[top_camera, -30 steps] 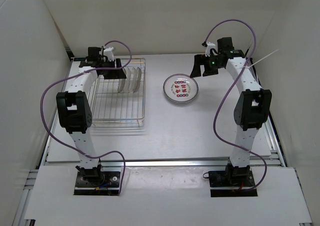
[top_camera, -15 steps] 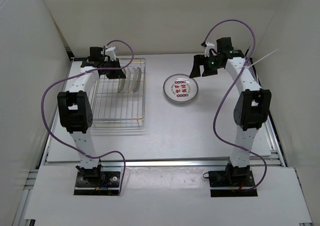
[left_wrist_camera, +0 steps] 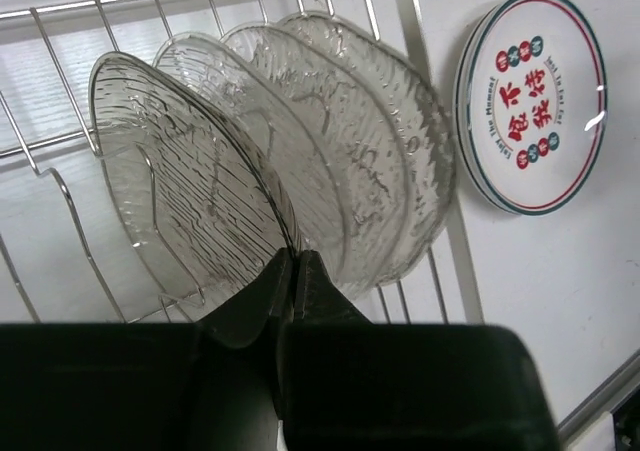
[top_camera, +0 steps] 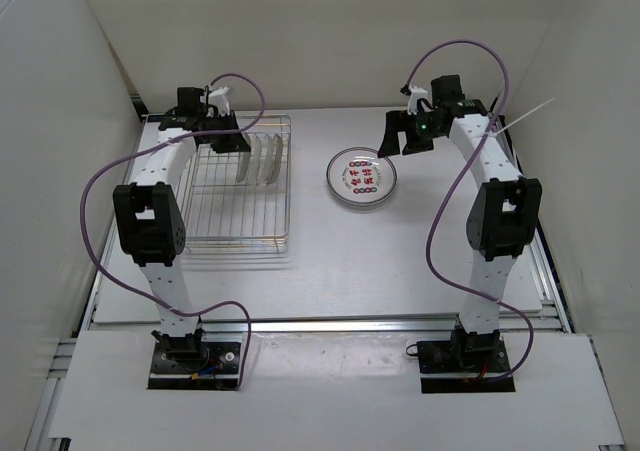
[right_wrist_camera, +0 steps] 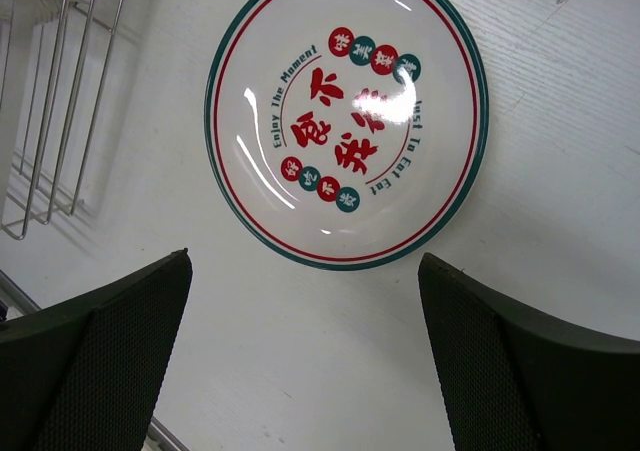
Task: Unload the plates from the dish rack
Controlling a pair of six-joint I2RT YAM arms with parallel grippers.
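Several clear glass plates (left_wrist_camera: 330, 141) stand on edge in the silver wire dish rack (top_camera: 235, 216), at its far end (top_camera: 262, 158). My left gripper (left_wrist_camera: 293, 259) is shut on the upper rim of the leftmost glass plate (left_wrist_camera: 180, 181); from above, this gripper (top_camera: 240, 143) sits over the rack's far left part. A white plate with a green rim and red marks (top_camera: 361, 178) lies flat on the table right of the rack, also seen in both wrist views (left_wrist_camera: 535, 101) (right_wrist_camera: 345, 121). My right gripper (right_wrist_camera: 305, 261) hovers open beside that plate, holding nothing; from above it (top_camera: 397, 139) is just behind it.
The rack's near part (top_camera: 235, 196) holds only bare wires. Its right rim (left_wrist_camera: 415, 31) runs between the glass plates and the printed plate. White walls close in the table on the left, back and right.
My left gripper has closed on the rim of the leftmost glass plate. The right arm has barely moved.
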